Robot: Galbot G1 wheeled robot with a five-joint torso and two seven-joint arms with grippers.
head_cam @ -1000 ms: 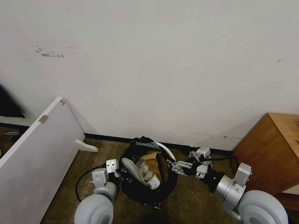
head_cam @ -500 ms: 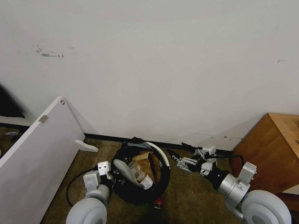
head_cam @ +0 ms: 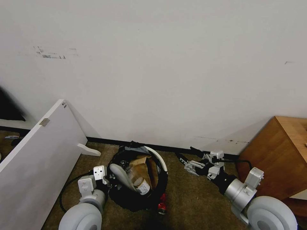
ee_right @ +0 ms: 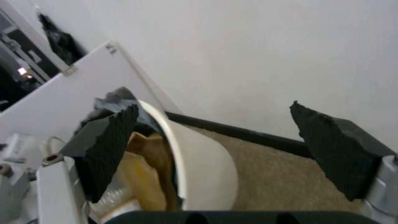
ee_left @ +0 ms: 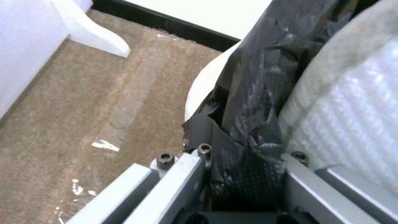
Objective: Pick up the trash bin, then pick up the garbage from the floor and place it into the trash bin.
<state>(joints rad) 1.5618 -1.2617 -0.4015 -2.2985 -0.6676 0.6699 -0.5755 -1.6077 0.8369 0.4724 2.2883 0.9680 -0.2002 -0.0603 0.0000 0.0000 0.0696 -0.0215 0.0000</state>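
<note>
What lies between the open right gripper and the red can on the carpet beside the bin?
Nothing visible. The right gripper hangs open beside the trash bin; the red can lies on bare carpet against the bin's base, nearer the robot.

The left gripper [ee_left: 244, 174] is clamped on the rim of the trash bin [ee_left: 203, 87], its metal jaws pinching the crinkly black bag [ee_left: 257, 102] folded over the white edge. A white textured slipper [ee_left: 352, 102] lies against the bag inside the bin. Below is brown carpet [ee_left: 83, 105] with small clear scraps [ee_left: 104, 144], a black baseboard [ee_left: 166, 23] and a white board's foot [ee_left: 93, 34]
</note>
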